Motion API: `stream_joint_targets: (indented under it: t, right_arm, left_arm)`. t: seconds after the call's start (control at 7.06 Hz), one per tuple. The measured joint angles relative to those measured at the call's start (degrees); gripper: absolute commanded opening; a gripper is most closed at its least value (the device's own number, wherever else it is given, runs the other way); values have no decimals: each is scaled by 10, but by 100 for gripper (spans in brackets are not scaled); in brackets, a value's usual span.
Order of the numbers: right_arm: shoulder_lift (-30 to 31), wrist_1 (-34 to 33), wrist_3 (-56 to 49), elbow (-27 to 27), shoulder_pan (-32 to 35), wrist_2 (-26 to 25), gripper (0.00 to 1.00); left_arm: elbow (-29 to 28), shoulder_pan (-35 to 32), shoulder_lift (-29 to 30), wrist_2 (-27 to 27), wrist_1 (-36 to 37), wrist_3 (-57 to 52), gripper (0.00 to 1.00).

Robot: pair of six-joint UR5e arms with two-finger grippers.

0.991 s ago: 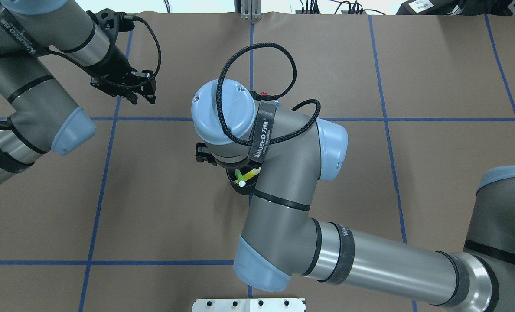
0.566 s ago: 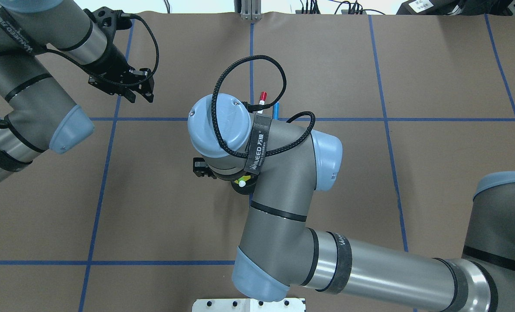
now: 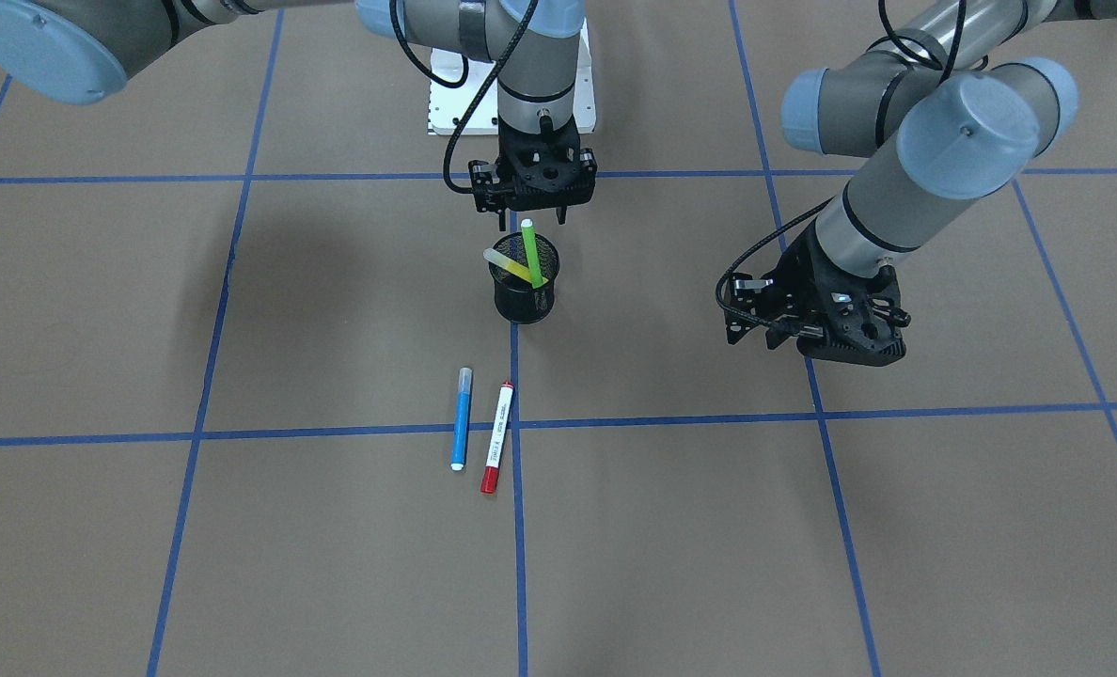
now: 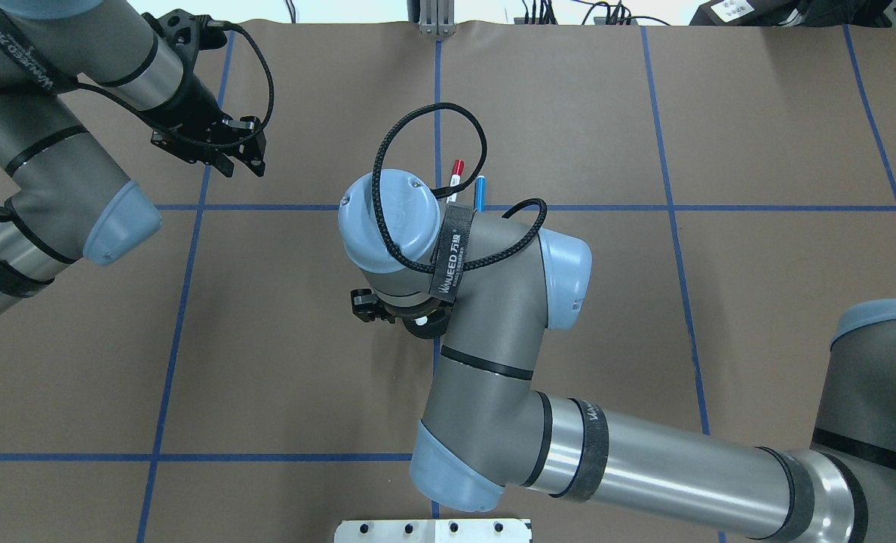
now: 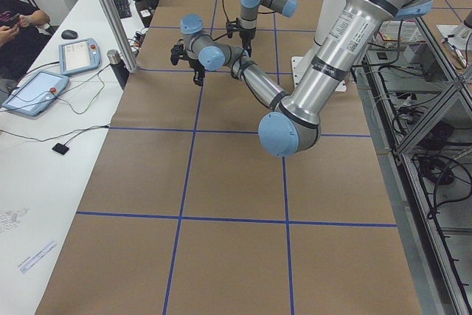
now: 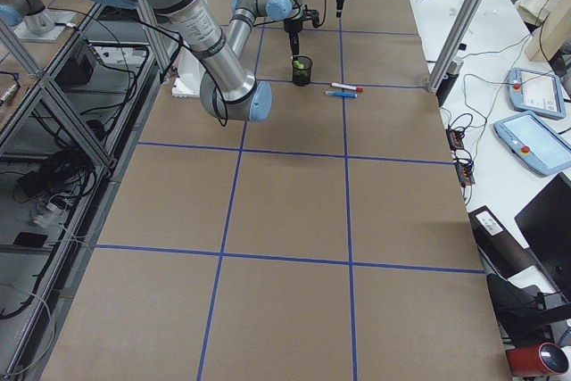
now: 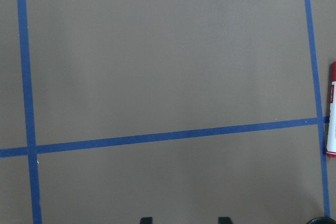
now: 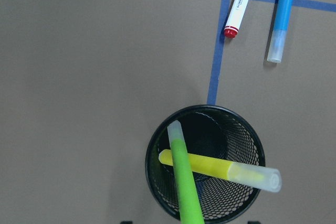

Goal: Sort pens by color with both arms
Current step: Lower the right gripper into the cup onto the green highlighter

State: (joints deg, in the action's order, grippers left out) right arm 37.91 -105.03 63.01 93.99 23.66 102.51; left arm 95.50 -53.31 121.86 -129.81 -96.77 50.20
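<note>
Green, and by our judgement light, stiff and slick, the green highlighter [image 3: 530, 252] leans in the mesh cup [image 3: 524, 303] across the yellow highlighter [image 3: 507, 263], so we would pinch its raised upper barrel with our right gripper [image 3: 529, 219], spread wide and empty just above, while our left gripper [image 4: 241, 167] hangs parted and empty, well apart.

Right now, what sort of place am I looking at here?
Most likely a robotics lab workcell: a brown paper-covered table gridded with blue tape lines, two grey tubular robot arms working over it, and grey handheld control pendants on a white side bench.
</note>
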Motion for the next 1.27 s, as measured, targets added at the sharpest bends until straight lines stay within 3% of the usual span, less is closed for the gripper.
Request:
stream_joint_targets:
  t: [0.14,1.27]
  right_arm:
    - [0,1,-4,-3,1,5,67]
    - [1,18,-7,-22,2,28,44]
  left_arm:
    - [0,0,0,0,0,0,52]
    - [6,-6,1,0,13,0,51]
